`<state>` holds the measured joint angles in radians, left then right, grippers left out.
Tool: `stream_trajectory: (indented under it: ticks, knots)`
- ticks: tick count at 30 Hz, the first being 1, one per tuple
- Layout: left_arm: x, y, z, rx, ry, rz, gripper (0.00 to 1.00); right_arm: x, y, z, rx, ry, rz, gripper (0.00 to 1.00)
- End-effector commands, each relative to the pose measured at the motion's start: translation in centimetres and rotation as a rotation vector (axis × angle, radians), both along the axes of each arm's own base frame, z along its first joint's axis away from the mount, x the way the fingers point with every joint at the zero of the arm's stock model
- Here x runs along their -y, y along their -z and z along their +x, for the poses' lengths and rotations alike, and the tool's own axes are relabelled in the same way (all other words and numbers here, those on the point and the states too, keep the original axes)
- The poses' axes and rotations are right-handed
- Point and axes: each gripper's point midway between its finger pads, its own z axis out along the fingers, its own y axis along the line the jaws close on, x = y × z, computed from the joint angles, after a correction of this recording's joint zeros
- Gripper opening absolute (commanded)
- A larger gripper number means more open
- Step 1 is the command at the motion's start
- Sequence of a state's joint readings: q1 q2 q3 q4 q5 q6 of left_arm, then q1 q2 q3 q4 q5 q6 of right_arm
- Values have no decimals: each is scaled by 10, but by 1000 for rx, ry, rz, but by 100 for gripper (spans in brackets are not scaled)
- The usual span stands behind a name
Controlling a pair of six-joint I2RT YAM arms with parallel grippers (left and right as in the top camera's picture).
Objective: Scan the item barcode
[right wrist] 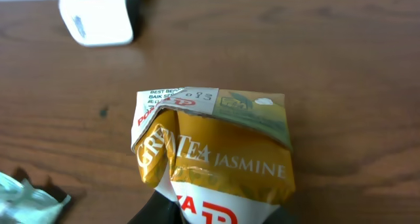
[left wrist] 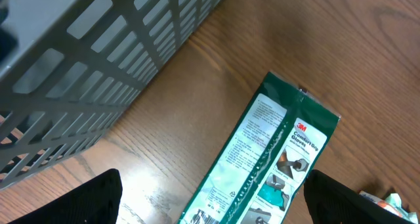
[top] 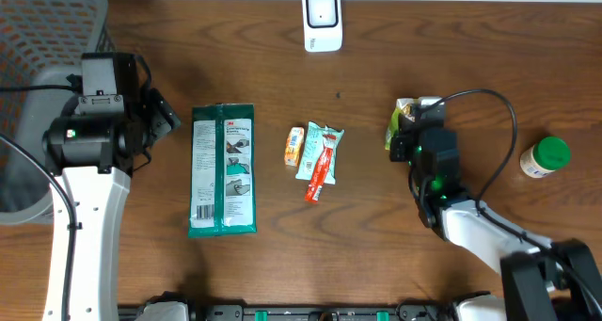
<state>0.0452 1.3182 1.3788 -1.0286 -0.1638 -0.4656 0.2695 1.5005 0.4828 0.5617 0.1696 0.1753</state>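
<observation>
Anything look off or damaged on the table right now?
Only the jasmine green tea packet, pinched in the right gripper: its top edge is folded over and its front is creased. It shows no tear, and nothing has spilled. The glove pack lies flat on the table.

Table (top: 470, 57): was brown wood grain, smooth, with a soft sheen.
Basket (left wrist: 98, 66): was grey plastic lattice, matt.
Glove packet (top: 222, 170): was printed green plastic film, glossy.
Tea packet (right wrist: 216, 152): was yellow foil-like film, shiny and creased.
Scanner (top: 322, 20): was white plastic, smooth.
Bottle (top: 545, 158): looked like pale plastic under a green plastic cap.
</observation>
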Motion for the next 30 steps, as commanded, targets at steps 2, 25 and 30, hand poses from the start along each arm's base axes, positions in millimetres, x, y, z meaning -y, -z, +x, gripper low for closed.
stream_trajectory:
  ticks: [2,25,30]
  knots:
    - [-3,-4,-1,5,0,18,89,1,0,6,13,16,0,18]
    - [-3,-4,-1,6,0,18,89,-11,-2,-8,-45,-57,40,50]
    - [-3,-4,-1,5,0,18,89,-11,-13,-1,-109,-44,32,48]
